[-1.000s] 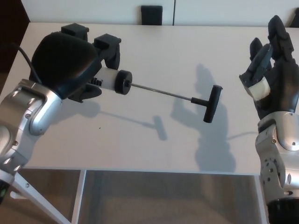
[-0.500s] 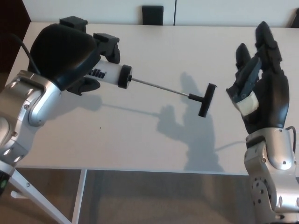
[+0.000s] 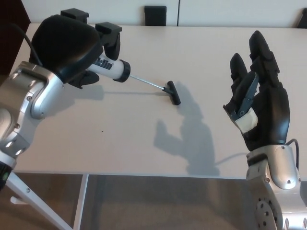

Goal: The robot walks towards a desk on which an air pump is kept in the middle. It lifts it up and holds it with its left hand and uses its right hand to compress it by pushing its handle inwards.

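Left hand (image 3: 67, 48) is gripping the air pump (image 3: 111, 68) by its white barrel, holding it above the desk (image 3: 144, 143) at the left rear, rod extended and T-handle (image 3: 171, 92) pointing toward the right. Right hand (image 3: 259, 110) is hovering open, fingers spread, palm facing the handle but well apart from it. Lift looks done; compression not yet begun. Next move is calling for the right palm to meet the handle and push along the rod toward the barrel.
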You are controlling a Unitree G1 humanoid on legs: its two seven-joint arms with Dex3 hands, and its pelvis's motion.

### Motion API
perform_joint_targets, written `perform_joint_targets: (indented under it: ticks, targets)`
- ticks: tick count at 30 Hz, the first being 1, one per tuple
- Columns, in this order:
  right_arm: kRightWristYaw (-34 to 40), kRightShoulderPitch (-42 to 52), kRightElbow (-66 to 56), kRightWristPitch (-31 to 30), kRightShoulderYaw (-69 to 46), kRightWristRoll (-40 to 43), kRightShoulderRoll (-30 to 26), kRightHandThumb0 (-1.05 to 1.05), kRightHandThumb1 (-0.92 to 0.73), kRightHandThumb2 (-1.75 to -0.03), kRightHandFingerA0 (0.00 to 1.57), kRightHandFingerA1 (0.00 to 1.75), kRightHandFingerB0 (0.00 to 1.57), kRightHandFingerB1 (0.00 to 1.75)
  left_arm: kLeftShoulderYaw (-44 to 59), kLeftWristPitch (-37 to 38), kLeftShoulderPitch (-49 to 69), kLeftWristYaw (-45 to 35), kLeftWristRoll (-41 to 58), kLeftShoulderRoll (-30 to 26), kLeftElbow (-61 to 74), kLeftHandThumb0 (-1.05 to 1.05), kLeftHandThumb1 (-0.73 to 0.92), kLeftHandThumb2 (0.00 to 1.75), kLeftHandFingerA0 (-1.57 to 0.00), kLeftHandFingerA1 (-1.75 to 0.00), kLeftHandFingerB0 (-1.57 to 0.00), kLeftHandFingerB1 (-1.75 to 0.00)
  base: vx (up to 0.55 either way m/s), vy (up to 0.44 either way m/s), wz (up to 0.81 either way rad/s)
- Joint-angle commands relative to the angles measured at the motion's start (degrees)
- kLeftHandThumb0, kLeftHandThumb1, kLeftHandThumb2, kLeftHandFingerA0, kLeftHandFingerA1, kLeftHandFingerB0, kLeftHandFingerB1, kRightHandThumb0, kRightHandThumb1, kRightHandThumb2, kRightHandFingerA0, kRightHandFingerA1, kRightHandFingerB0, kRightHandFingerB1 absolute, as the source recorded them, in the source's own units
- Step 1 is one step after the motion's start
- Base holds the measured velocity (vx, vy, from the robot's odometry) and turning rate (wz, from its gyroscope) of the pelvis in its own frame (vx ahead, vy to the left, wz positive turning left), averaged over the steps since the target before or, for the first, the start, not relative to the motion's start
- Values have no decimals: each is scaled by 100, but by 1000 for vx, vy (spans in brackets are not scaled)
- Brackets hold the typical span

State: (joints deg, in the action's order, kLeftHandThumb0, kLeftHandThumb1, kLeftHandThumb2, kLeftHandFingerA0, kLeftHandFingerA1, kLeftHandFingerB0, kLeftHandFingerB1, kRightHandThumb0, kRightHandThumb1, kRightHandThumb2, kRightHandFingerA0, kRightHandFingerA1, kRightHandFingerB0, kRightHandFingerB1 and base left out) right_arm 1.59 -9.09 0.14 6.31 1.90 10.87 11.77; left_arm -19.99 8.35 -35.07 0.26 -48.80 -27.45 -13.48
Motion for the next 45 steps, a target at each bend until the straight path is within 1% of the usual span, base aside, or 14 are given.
perform_joint_targets:
  ticks: [1,10,11,12,14,15,17,19,25,26,27,28,33,45]
  targets:
    - [-7,45,90,84,-52,89,113,-93,-83,-114,0,5,0,5,-10,111,-100,106,-14,-45,-78,0,65,51,-66,-175,-56,-138,0,0,0]
    - [-51,-36,373,103,-92,74,36,-94,-84,-115,0,5,0,4,-1,101,-91,101,-18,-34,-46,0,64,51,-67,-175,-58,-135,0,0,0]
    - [-38,-83,444,136,-102,47,27,-93,-83,-115,0,5,0,5,8,101,-112,88,2,-30,-63,0,63,51,-69,-175,-68,-116,0,0,0]
    - [-31,-95,455,138,-106,46,31,-93,-83,-115,0,5,0,5,11,93,-110,89,1,-28,-61,0,62,51,-68,-175,-64,-126,0,0,0]
    - [-28,-102,462,140,-109,48,35,-93,-83,-115,0,5,0,5,13,87,-108,91,-1,-26,-58,0,62,51,-68,-175,-64,-126,0,0,0]
    - [-30,-101,458,139,-108,52,38,-93,-83,-115,0,5,0,5,14,95,-97,95,0,-31,-47,0,64,52,-66,-175,-51,-141,0,0,0]
    - [-32,-102,459,141,-108,53,40,-93,-83,-115,0,5,0,5,16,110,-86,100,3,-38,-37,0,64,52,-66,-175,-51,-141,0,0,0]
    - [-62,-147,508,121,-117,67,22,-94,-83,-114,0,4,0,3,48,125,-74,65,61,-35,36,2,66,50,-60,-175,-42,-155,0,0,0]
    - [-42,-340,709,57,-200,59,-27,-92,-84,-115,0,5,0,5,182,123,-64,-72,304,39,323,2,67,52,-64,-175,-44,-149,0,0,0]
    - [-60,-366,726,44,-196,65,-27,-93,-83,-115,0,6,0,5,368,59,43,-274,780,182,419,3,63,59,-60,-175,-41,-169,0,0,0]
    - [-60,-366,726,44,-196,65,-27,-93,-83,-115,0,6,0,5,368,59,43,-274,780,182,419,3,63,59,-60,-175,-41,-169,0,0,0]
    - [-118,-392,758,41,-184,99,-13,-90,-81,-114,0,8,0,7,712,24,254,-591,1684,414,589,4,62,54,-60,-175,-40,-175,0,0,0]
    - [-145,-456,873,60,-231,157,-8,-93,-84,-115,0,5,0,4,1194,335,565,-998,2919,579,950,-4,64,49,-59,-175,-43,-175,0,0,0]
    - [-154,-555,990,60,-334,210,-58,-93,-82,-114,0,6,0,6,1679,77,798,-1586,3696,465,1688,-1,65,48,-62,-175,-49,-164,0,0,0]
